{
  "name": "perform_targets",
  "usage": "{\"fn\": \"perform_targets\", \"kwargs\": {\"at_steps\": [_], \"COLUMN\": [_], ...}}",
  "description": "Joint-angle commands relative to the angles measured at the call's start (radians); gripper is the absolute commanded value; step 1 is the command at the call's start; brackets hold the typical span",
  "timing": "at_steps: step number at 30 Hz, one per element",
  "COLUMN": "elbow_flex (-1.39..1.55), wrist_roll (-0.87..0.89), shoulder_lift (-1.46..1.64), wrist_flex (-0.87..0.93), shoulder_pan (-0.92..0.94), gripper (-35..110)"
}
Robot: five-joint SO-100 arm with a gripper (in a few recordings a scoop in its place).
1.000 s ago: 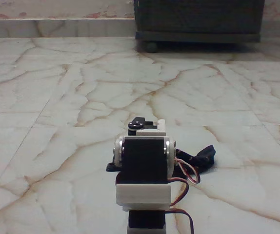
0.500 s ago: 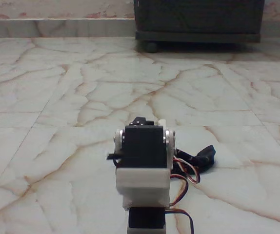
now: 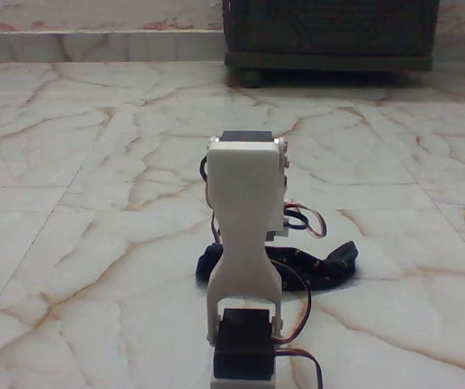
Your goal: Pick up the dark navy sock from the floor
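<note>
Veined marble floor, dark navy sock lying flat, wooden cabinet behind

Open floor spreads wide to the left and right of the arm. The dark navy sock lies just behind it (partly hidden). A dark wooden cabinet blocks the far edge.

My arm stands front-centre on the floor; sock lies behind it, stretching right; cabinet at the far back, right of centre.
</note>
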Motion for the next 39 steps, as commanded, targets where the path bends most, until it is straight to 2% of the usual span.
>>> {"fn": "perform_targets", "kwargs": {"at_steps": [1,6,8,10,13,18,20,27,29,32,36,39], "elbow_flex": [-0.06,-0.233,-0.364,-0.514,-0.545,-0.825,-0.973,-1.42,-1.52,-1.678,-1.756,-1.805], "wrist_roll": [0.129,0.607,0.735,0.853,0.922,1.091,1.17,1.261,1.272,1.282,1.292,1.284], "shoulder_lift": [0.002,-0.028,-0.069,-0.12,-0.221,-0.419,-0.495,-0.75,-0.818,-0.919,-1.017,-1.095], "wrist_flex": [0.058,0.505,0.653,0.891,0.94,1.189,1.355,1.69,1.7,1.805,1.833,1.79], "shoulder_pan": [-0.006,0.008,0.002,-0.002,0.009,0.052,0.061,0.058,0.058,0.06,0.054,0.048], "gripper": [0,0,0,0,3,9,10,10,9,9,9,9]}}
